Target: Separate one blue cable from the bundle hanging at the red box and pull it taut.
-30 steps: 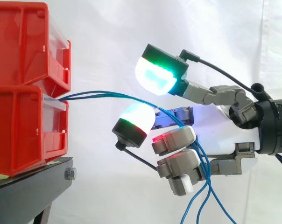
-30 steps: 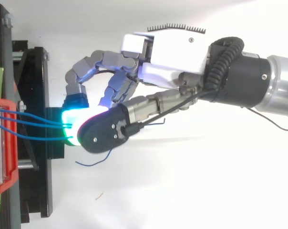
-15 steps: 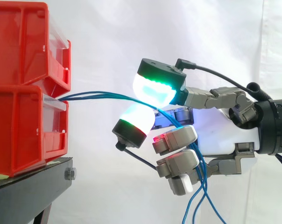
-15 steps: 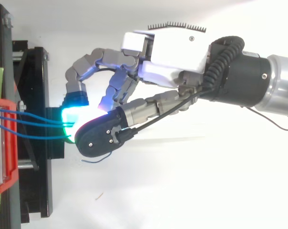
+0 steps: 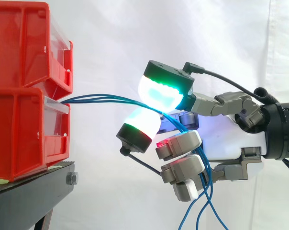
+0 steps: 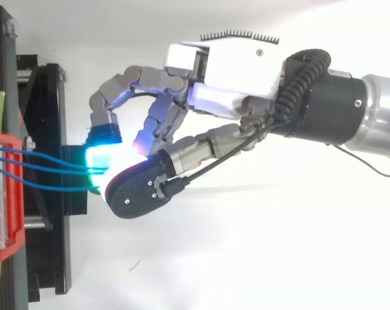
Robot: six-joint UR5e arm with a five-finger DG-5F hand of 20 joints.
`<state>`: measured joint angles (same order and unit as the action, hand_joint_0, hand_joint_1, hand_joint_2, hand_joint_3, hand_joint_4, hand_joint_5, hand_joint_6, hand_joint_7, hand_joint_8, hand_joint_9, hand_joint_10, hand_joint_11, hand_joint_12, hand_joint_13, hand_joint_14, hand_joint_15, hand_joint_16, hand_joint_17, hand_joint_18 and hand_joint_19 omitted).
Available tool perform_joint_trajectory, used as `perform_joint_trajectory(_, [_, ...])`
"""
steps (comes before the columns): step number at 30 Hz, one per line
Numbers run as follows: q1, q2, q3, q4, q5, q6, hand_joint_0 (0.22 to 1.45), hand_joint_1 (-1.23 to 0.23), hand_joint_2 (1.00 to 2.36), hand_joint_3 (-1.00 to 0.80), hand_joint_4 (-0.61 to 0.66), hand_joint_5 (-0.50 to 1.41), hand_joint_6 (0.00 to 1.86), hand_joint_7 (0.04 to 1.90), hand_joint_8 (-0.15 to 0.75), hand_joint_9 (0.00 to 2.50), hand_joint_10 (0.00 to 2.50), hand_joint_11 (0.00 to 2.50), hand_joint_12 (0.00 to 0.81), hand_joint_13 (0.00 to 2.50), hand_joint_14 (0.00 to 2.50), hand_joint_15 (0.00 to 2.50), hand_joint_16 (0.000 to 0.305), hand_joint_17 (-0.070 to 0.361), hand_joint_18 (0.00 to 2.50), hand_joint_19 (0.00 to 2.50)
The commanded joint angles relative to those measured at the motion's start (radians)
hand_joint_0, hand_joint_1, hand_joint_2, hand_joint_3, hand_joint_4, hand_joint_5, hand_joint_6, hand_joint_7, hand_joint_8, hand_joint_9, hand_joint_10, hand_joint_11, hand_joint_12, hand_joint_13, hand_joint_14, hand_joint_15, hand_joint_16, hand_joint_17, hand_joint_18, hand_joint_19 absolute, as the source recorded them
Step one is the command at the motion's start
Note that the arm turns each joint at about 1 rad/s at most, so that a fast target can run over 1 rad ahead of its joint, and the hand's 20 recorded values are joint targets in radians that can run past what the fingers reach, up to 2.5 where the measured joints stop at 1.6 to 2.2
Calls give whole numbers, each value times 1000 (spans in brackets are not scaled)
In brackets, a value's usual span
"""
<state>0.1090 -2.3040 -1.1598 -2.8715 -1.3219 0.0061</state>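
Three thin blue cables (image 5: pixel 101 99) run out of the front of the lower red box (image 5: pixel 25 134) and reach rightward to my hand (image 5: pixel 226 139). Two glowing green-white fingertips, an upper one (image 5: pixel 161 91) and a lower one (image 5: pixel 140 123), press together with the cables passing between them. Behind the pads the cables drop through the curled fingers and hang down as loose ends (image 5: pixel 202 211). From above, the cables (image 6: pixel 46 168) converge from the box edge (image 6: pixel 1 194) into the green glow under my hand (image 6: pixel 234 71). I cannot tell how many cables are pinched.
A second red bin (image 5: pixel 25 43) is stacked on the lower one. Both stand on a black stand (image 5: pixel 29 196) at the left. A white curtain hangs behind, and a white floor lies below the arm (image 6: pixel 350 110).
The upper glowing pad has come down and left onto the lower pad, closing the gap around the cables. The loose cable end seen from above has slipped under the hand.
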Motion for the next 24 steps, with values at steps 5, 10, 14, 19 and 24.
perform_joint_trajectory(5, [0, 0, 0, 0, 0, 0, 588, -1022, 1000, -500, -18, -157, 962, 1128, 248, 1167, 253, 1589, 343, 1168, 17, 1486, 47, 106, 977, 850])
perform_joint_trajectory(10, [0, 0, -1, 0, 0, 0, 533, -1077, 1000, -500, -10, -161, 962, 1096, 261, 1139, 327, 1534, 348, 1162, 16, 1487, 50, 112, 989, 849])
perform_joint_trajectory(14, [0, 0, -1, 0, 0, 0, 476, -1045, 1000, -500, 10, -165, 959, 1065, 278, 1118, 449, 1449, 380, 1174, 14, 1479, 53, 120, 1013, 825])
perform_joint_trajectory(19, [1, 0, -3, 1, 0, 0, 400, -755, 1000, -500, 53, -164, 945, 941, 333, 1120, 601, 1304, 430, 1215, 7, 1451, 62, 140, 1060, 812])
perform_joint_trajectory(24, [0, 0, -1, 0, 0, 0, 446, -613, 1000, -500, 57, -164, 921, 999, 311, 1159, 434, 1415, 405, 1204, 11, 1461, 58, 131, 1025, 832])
